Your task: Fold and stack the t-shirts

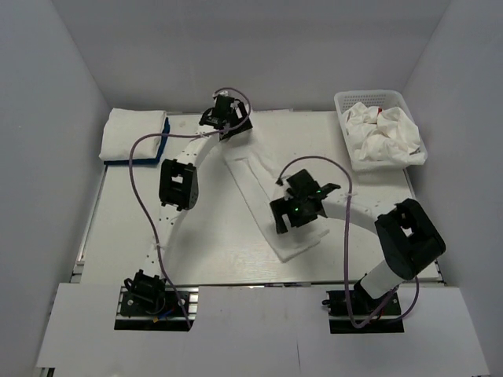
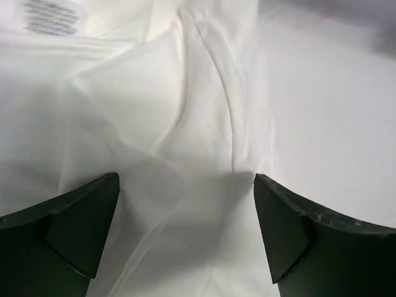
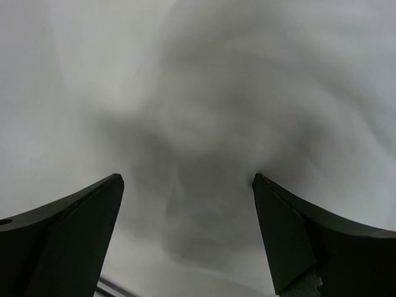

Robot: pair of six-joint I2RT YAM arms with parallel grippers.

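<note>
Left tool (image 2: 185, 180) and right tool (image 3: 187, 180) both gape wide, gripping nothing — one over each end of the folded white shirt (image 1: 253, 187), lying diagonally on the white counter (image 1: 212, 239) — pale walls (image 1: 43, 157) around.

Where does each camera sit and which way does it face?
Top external: above and behind the bases, facing down on the table; left arm and right arm show, over a flat white t-shirt.
Left wrist: on the left arm, facing down past the open left pincer at wrinkled cloth with a label.
Right wrist: on the right arm, facing down past the open right pincer at blurred cloth.
Shared: top and left wrist both show that t-shirt.
</note>
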